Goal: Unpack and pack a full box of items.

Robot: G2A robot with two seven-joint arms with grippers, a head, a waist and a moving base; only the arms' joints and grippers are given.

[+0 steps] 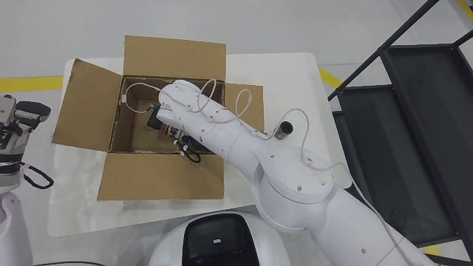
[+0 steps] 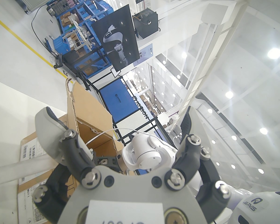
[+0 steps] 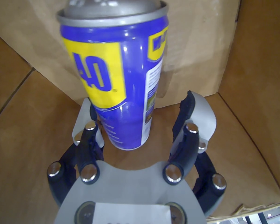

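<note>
The spray can (image 3: 112,71), blue and yellow with a red cap and a bare metal shoulder, is inside the open cardboard box (image 1: 89,107), close to one brown inner wall and above the box floor. Its lower end sits within the right gripper (image 3: 140,99). The fingers (image 3: 187,108) are spread to a moderate width around that end: one finger lies right against the can's side and seems to touch it, while the other stands apart from it with a plain gap, so the can is not clamped. Whether the can's base rests on the box floor cannot be told from this angle. In the top view the right arm goes down into the box, whose four flaps are folded outward on the white table (image 1: 281,70). The left gripper (image 2: 119,127) is outside the box, beside its left flap at the table's left edge, tilted upward toward the hall ceiling, its fingers spread wide with nothing between them. A dark metal stair frame (image 1: 399,118) stands just right of the table.
</note>
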